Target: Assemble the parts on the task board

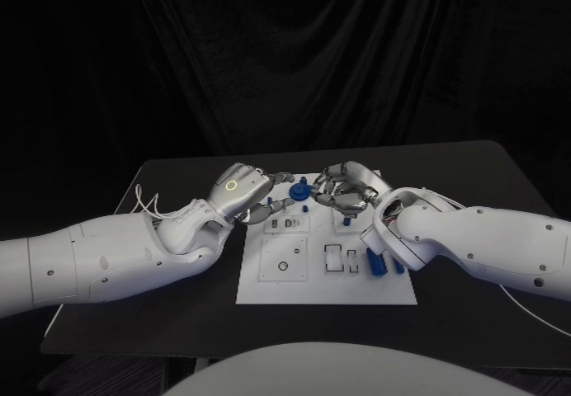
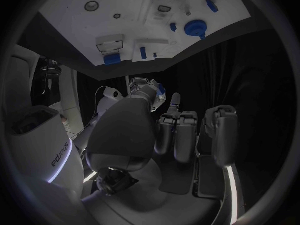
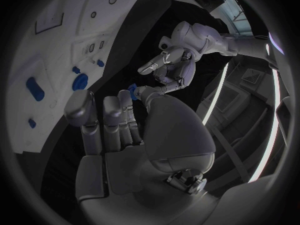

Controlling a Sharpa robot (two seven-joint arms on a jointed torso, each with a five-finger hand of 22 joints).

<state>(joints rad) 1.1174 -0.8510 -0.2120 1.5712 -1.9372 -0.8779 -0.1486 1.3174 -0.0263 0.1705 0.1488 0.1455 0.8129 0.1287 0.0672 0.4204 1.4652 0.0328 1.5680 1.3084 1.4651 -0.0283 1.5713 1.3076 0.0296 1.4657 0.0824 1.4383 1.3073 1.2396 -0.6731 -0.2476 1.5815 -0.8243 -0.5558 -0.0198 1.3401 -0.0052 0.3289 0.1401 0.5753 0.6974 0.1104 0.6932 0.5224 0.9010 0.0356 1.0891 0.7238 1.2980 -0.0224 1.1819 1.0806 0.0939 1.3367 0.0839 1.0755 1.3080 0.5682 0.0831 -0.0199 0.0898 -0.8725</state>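
My left hand (image 1: pixel 242 191) and right hand (image 1: pixel 345 192) hover over the board's (image 1: pixel 285 285) far end, the left gripping nothing, the right a small blue part; a round blue part (image 1: pixel 298 191) sits between them.

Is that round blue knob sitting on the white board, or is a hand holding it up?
On the board. The round blue knob stands on the white board, apart from the left hand and the right hand.

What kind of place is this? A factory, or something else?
Probably a robotics lab or test room, not a factory: a black table before a dark curtain, and a white task board with small blue parts for practice.
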